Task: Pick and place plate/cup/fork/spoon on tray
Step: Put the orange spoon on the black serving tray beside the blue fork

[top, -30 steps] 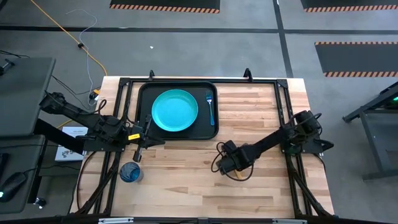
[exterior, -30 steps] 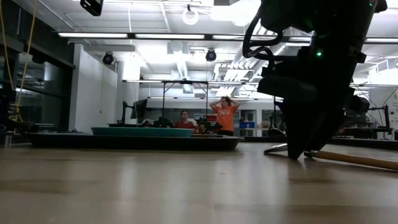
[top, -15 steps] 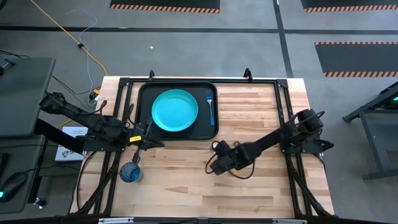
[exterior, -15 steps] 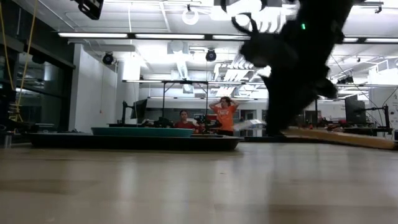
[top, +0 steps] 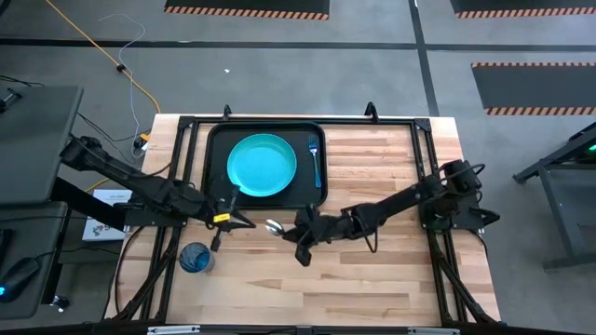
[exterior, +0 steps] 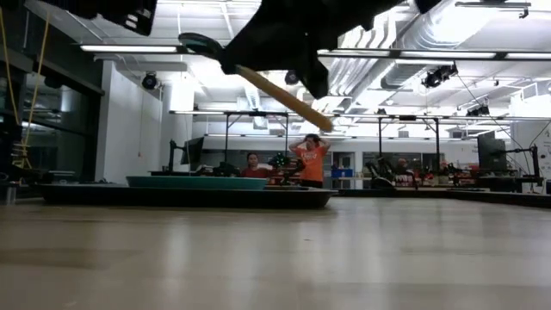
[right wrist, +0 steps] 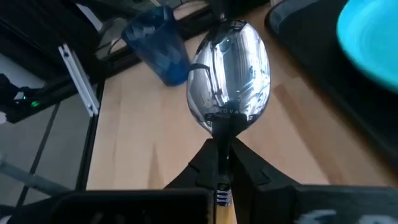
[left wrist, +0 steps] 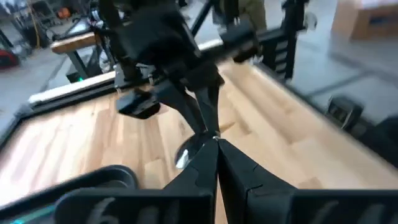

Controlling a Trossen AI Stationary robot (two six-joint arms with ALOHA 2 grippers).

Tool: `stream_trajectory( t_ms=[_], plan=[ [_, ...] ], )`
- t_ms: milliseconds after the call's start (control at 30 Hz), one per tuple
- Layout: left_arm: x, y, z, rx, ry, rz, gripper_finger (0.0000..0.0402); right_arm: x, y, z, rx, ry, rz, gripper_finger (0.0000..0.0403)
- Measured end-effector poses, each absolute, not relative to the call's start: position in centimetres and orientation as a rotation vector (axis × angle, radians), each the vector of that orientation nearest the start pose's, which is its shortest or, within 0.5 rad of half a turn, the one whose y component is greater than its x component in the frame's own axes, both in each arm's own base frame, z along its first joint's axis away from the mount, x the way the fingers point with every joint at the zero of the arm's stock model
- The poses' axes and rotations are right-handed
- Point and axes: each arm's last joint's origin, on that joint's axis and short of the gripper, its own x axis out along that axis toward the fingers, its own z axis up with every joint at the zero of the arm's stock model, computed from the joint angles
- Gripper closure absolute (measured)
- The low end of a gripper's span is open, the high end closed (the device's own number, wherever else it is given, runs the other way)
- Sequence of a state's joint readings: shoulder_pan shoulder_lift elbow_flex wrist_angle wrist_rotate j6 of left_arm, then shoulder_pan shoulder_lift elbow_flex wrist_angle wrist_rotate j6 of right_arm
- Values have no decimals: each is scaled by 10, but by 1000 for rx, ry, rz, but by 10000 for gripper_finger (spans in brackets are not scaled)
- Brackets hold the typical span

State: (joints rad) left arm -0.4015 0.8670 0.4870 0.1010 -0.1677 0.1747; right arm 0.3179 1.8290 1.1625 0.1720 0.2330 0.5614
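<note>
The spoon (right wrist: pixel 230 68), with a shiny silver bowl and an orange handle (exterior: pixel 284 99), hangs in the air just near of the black tray (top: pixel 213 149), and my right gripper (top: pixel 289 230) is shut on it. On the tray lie the turquoise plate (top: pixel 262 166) and the light-blue fork (top: pixel 315 160). The blue cup (top: pixel 195 258) stands on the table near the left front. My left gripper (top: pixel 240 221) is shut with nothing in it, between the cup and the tray, its tips close to the spoon's bowl (left wrist: pixel 183 155). My right gripper pinches the spoon's neck (right wrist: pixel 222 132), just behind the bowl, between its two fingers. The fingers come from the table's right and lie along the spoon, with the orange handle running back between them. The spoon is lifted clear of the table, tilted, bowl end higher.
Bare wooden table (top: pixel 372 279) lies to the right of and near the tray. Black frame rails (top: pixel 424 158) run along the table's sides. In the low view, people (exterior: pixel 312 159) are in the room beyond the far edge.
My right gripper has risen from the table and gone left toward the tray, turning to point left. The spoon, lying on the table a second ago, now hangs clear and tilted. My left gripper has shifted a little toward the right.
</note>
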Motion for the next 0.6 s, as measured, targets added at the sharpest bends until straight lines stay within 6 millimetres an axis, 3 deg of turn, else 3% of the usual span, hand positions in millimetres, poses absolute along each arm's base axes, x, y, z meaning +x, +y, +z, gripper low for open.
stream_trajectory(
  t_ms=[167,367,600],
  plan=[
    [192,-75,226,396,322,-215,361,387,108,209,408,489,-24,399],
    [202,-75,208,568,424,-98,275,388,107,208,402,502,7,400],
    [204,-79,205,732,428,-25,202,387,107,208,399,511,4,400]
  ],
)
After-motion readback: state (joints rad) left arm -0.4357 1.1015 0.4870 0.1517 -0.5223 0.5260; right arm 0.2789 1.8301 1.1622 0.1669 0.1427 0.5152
